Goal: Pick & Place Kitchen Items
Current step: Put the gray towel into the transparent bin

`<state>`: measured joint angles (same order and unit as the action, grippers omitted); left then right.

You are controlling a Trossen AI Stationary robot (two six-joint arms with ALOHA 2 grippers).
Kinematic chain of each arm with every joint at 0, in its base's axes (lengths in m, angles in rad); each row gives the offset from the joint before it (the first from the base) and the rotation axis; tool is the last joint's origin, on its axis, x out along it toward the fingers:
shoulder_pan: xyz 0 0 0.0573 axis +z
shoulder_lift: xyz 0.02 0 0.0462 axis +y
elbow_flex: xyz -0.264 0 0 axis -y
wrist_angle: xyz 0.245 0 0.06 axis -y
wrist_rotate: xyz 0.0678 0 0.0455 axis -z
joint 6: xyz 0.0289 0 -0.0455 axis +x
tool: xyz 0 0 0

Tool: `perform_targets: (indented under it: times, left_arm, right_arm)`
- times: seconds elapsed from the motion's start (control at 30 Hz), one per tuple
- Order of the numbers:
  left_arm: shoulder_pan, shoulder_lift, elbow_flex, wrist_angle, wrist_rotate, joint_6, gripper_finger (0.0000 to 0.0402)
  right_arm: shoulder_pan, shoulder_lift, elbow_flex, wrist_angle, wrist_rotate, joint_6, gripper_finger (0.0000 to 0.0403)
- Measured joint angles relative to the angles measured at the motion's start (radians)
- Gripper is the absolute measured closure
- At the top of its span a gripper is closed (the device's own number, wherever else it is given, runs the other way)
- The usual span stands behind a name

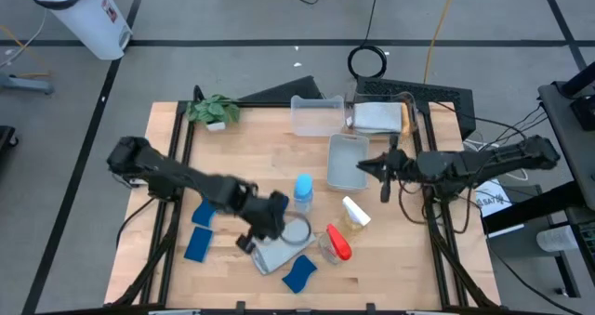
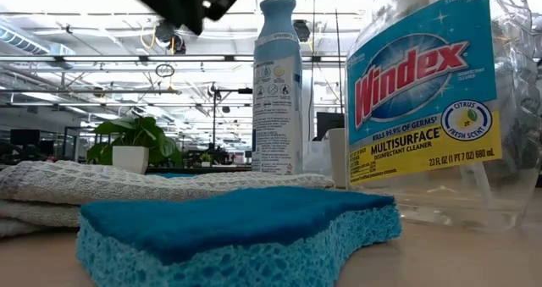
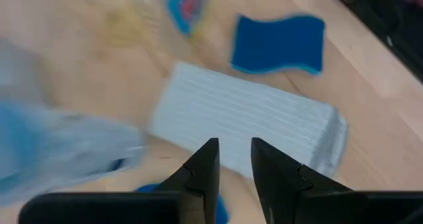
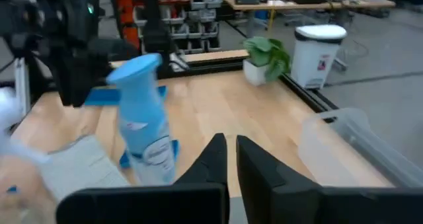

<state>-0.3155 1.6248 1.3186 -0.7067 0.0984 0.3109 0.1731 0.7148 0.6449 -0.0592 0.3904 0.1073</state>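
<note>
L gripper [image 1: 276, 213] hovers over the folded grey cloth [image 1: 284, 247] at table's 6 o'clock; jaws a narrow gap apart, nothing betw them in the wrist view, cloth lying below. R gripper [image 1: 367, 166] sits at 3 o'clock, beside a clear bin [image 1: 347, 161]; jaws closed, empty. Blue-top bottle [image 1: 303, 193] stands centre, blue sponge [image 1: 299, 275] just at cloth's 5 o'clock. Prob step: approach to pick the cloth. Next move needs L to widen jaws, drop straight down, pinch an edge w/o nudging the bottle.
</note>
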Motion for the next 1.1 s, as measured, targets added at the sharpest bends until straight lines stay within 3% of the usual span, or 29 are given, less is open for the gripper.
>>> perform_targets:
  times: [0.1, 0.3, 0.37, 0.6, 0.93, 1.1]
  left_arm:
    - [-0.047, 0.086, 0.0, 0.006, -0.017, -0.009, 0.0309]
    - [-0.074, 0.213, 0.0, 0.11, 0.015, -0.043, 0.0309]
    - [-0.068, 0.249, 0.0, 0.112, -0.02, -0.035, 0.0309]
    - [-0.02, 0.386, 0.005, 0.103, 0.014, -0.114, 0.0309]
    - [-0.055, 0.389, 0.002, -0.121, 0.006, -0.631, 0.0309]
    - [-0.101, 0.34, -0.003, -0.228, 0.003, -0.787, 0.0309]
  right_arm:
    - [0.086, 0.01, 0.001, 0.053, 0.055, -0.016, 0.04]
    - [0.21, 0.032, 0.001, 0.113, 0.061, -0.049, 0.0402]
    - [0.234, 0.043, 0.001, 0.128, 0.091, -0.067, 0.0401]
    - [0.274, 0.089, 0.001, 0.175, 0.163, -0.075, 0.0402]
    - [0.277, 0.107, 0.0, 0.195, 0.16, -0.08, 0.0402]
    - [0.277, 0.107, 0.0, 0.21, 0.16, -0.093, 0.0402]
